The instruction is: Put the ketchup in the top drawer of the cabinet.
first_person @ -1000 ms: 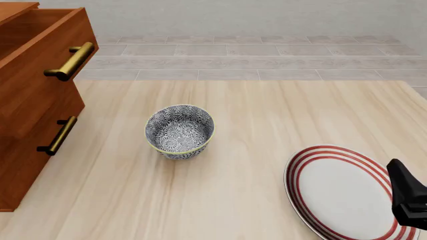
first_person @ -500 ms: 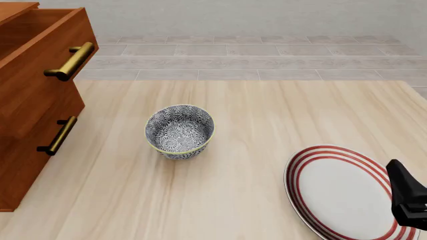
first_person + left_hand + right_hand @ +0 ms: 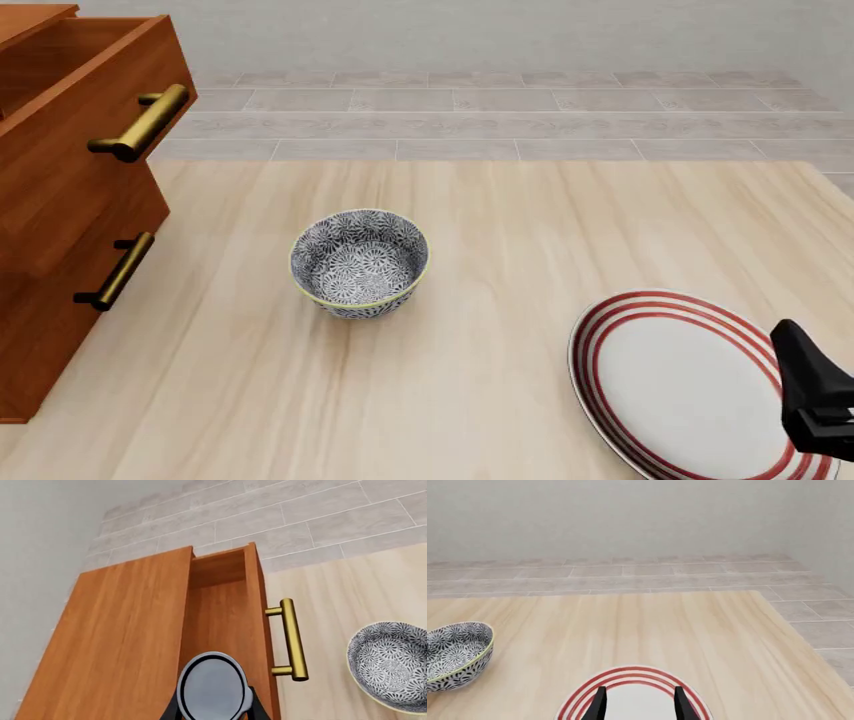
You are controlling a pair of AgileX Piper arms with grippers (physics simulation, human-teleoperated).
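Nothing shifts since a moment ago: our left end effector pinches the ketchup above the open top drawer, ready for release.

The ketchup shows only its top, its label hidden. The cabinet and plate run past the front view's edges.

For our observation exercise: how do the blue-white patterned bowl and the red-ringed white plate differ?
The blue-white patterned bowl is deep with tall walls; the red-ringed white plate is flat and wider. The bowl is patterned all over; the plate is plain white inside red rings. Both are round, empty, and rest on the light wooden table.
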